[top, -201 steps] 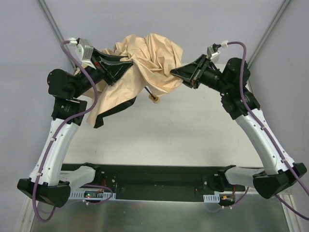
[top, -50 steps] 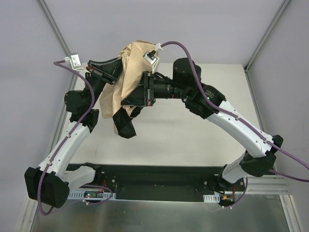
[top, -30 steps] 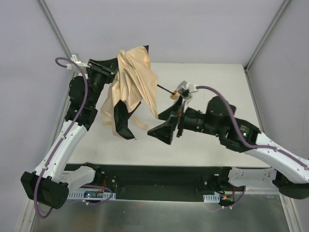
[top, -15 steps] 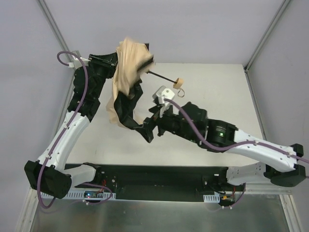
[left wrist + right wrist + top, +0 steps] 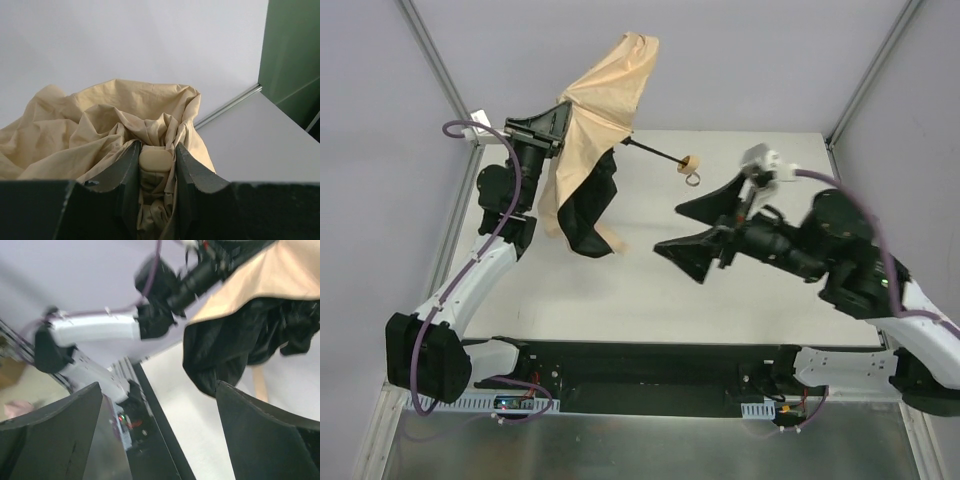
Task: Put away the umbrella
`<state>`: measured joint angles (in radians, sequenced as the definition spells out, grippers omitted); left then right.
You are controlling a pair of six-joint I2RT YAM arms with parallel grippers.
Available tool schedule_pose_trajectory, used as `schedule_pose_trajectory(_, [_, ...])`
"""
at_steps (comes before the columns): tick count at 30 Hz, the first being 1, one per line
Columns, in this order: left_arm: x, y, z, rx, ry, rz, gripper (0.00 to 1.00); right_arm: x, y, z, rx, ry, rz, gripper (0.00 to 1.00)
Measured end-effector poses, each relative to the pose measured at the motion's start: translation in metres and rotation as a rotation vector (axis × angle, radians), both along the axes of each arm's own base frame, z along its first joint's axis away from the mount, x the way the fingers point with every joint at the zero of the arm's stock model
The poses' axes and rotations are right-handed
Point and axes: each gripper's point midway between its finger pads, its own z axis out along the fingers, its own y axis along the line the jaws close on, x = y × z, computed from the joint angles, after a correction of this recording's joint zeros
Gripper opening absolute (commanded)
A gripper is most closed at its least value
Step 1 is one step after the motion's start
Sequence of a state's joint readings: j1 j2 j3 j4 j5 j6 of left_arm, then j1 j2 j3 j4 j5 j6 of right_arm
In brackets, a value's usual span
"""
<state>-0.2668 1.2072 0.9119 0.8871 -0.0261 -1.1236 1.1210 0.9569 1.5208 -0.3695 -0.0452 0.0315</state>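
The umbrella (image 5: 605, 90) hangs in the air over the table's back left, beige canopy bunched, black lining (image 5: 590, 205) drooping below. Its thin shaft slants right and ends in a pale knob handle (image 5: 689, 163). My left gripper (image 5: 555, 122) is shut on the umbrella's top; in the left wrist view the gripper (image 5: 155, 150) pinches a pale cap (image 5: 155, 159) wrapped in the umbrella's fabric (image 5: 100, 120). My right gripper (image 5: 667, 229) stands wide open to the umbrella's right and holds nothing. In the right wrist view the gripper (image 5: 159, 386) faces the umbrella's lining (image 5: 240, 335), apart from it.
A white table (image 5: 720, 300) lies below, boxed in by pale walls and metal corner posts (image 5: 865, 75). A black base rail (image 5: 640, 375) runs along the near edge. My left arm (image 5: 100, 330) shows in the right wrist view.
My right gripper has pulled away from under the umbrella, to the right. The left gripper has tipped the umbrella, so the canopy now flares upward.
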Motion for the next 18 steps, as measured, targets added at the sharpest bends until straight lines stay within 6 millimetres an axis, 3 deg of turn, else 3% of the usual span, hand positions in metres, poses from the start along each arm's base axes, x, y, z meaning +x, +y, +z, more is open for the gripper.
schedule_pose_trajectory(2, [-0.001, 0.000, 0.017, 0.013, -0.012, 0.006, 0.00, 0.002, 0.023, -0.020, -0.078, 0.003, 0.012, 0.96])
schedule_pose_trajectory(6, [-0.014, 0.009, 0.053, -0.024, 0.000, 0.045, 0.00, 0.019, 0.095, -0.068, -0.271, -0.036, 0.000, 0.96])
schedule_pose_trajectory(8, [-0.024, 0.016, 0.061, -0.055, 0.013, 0.062, 0.00, 0.028, 0.129, -0.106, -0.380, -0.059, -0.017, 0.96])
schedule_pose_trajectory(10, [-0.030, 0.022, 0.064, -0.074, 0.040, 0.083, 0.00, 0.034, 0.151, -0.140, -0.480, -0.094, -0.040, 0.96])
schedule_pose_trajectory(12, [-0.030, 0.028, 0.060, -0.090, 0.078, 0.112, 0.00, 0.038, 0.165, -0.161, -0.544, -0.138, -0.069, 0.96])
schedule_pose_trajectory(15, [-0.026, 0.035, 0.045, -0.091, 0.159, 0.158, 0.00, 0.043, 0.177, -0.172, -0.598, -0.201, -0.132, 0.96])
schedule_pose_trajectory(18, [-0.022, 0.040, 0.031, -0.076, 0.232, 0.195, 0.00, 0.051, 0.180, -0.152, -0.600, -0.275, -0.250, 0.99])
